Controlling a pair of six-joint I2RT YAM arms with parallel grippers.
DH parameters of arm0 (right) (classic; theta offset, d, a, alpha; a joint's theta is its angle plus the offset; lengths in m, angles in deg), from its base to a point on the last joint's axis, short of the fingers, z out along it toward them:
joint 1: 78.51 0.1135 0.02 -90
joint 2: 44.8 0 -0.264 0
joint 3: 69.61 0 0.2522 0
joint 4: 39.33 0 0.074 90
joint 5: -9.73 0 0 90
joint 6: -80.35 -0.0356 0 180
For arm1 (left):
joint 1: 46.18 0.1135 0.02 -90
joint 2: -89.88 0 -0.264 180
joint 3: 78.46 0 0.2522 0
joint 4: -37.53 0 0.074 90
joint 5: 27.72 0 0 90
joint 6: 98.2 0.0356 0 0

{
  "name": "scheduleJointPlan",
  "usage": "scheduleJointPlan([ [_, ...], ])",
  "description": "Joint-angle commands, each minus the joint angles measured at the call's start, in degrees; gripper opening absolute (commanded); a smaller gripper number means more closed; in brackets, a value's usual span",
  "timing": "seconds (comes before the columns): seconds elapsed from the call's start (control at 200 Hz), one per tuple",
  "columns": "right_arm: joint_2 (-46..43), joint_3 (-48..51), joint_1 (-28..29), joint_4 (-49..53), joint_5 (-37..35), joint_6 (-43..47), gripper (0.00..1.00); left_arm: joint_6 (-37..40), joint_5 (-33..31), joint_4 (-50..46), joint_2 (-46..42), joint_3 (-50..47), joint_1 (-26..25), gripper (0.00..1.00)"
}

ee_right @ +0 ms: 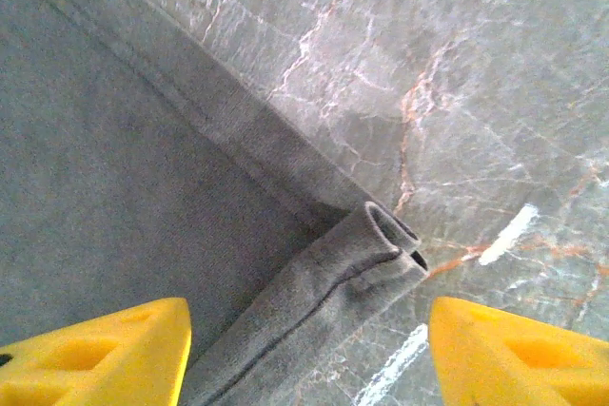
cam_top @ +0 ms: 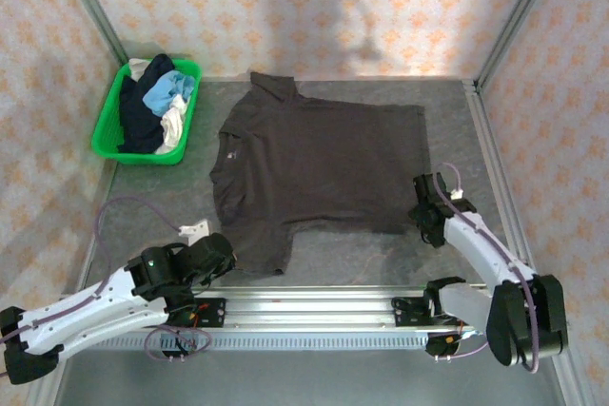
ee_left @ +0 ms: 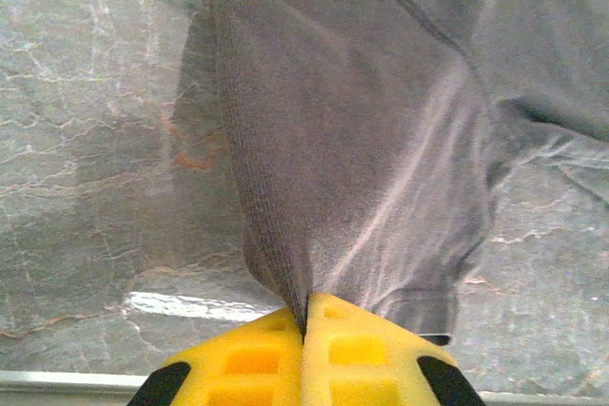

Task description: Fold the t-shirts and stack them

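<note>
— Lying where, the dark t-shirt (cam_top: 324, 159)?
— Flat on the grey table (cam_top: 362, 259), collar to the left, hem to the right. The other t-shirts (cam_top: 157, 102) are heaped in the green basket (cam_top: 107, 140) at the far left.
— State of the left gripper (ee_left: 306, 316)?
— Closed, its yellow fingers (ee_left: 247, 363) pressed together on the edge of the near sleeve (cam_top: 259, 249); the cloth creases toward the pinch.
— And the right gripper (ee_right: 306, 316)?
— Open, fingers well apart, straddling the near hem corner (ee_right: 381, 235), which is curled into a small roll on the table; nothing held.
</note>
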Motion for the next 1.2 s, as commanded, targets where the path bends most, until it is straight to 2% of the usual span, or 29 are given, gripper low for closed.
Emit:
scheduleJointPlan([
  [0.0, -0.6, 0.0, -0.3, 3.8, -1.6, -1.0, 0.71, 0.1, -0.8, -2.4, 1.8, 4.1, -0.2, 0.0],
  [0.18, 3.1, 1.9, -0.2, 0.7, 0.2, -1.6, 0.69, 0.3, 0.2, -4.4, 4.6, 5.5, -0.2, 0.0],
  [0.29, 4.0, 2.1, -0.2, -0.6, 0.0, -1.1, 0.6, 0.2, -0.4, -5.6, 2.2, 6.1, -0.2, 0.0],
  [0.42, 3.7, 2.0, -0.3, 0.0, -1.2, -0.7, 0.5, -0.4, -2.8, -11.2, -1.0, 8.8, -0.2, 0.0],
  [0.545, 1.6, 2.5, -0.4, -0.4, -1.1, 0.0, 0.3, -1.7, -5.4, -17.2, -4.3, 9.3, -0.1, 0.0],
  [0.641, -0.8, 2.2, -1.9, 1.5, -1.7, 1.0, 0.13, -2.7, -5.6, -17.1, -6.7, 7.1, -0.2, 0.0],
  [0.811, -6.0, 1.8, -5.7, 4.7, -1.2, 3.2, 0.0, -2.9, -5.8, -16.0, -7.1, 5.5, -0.2, 0.0],
  [0.921, -7.9, 2.0, -5.8, 4.5, 0.8, 3.0, 0.0, -2.4, -5.8, -15.4, -5.9, 5.1, -0.2, 0.0],
  [1.011, -6.7, 2.8, -5.8, 3.2, 4.8, 2.4, 0.21, -2.0, -6.0, -15.2, -5.3, 5.2, -0.2, 0.0],
  [1.066, -5.3, 3.5, -5.8, 1.9, 6.7, 2.1, 0.38, -1.9, -6.3, -15.3, -5.1, 5.4, -0.1, 0.0],
  [1.196, -1.0, 3.7, -5.8, -1.5, 7.3, 1.9, 0.43, -1.4, -6.6, -14.9, -5.0, 5.4, -0.1, 0.0],
])
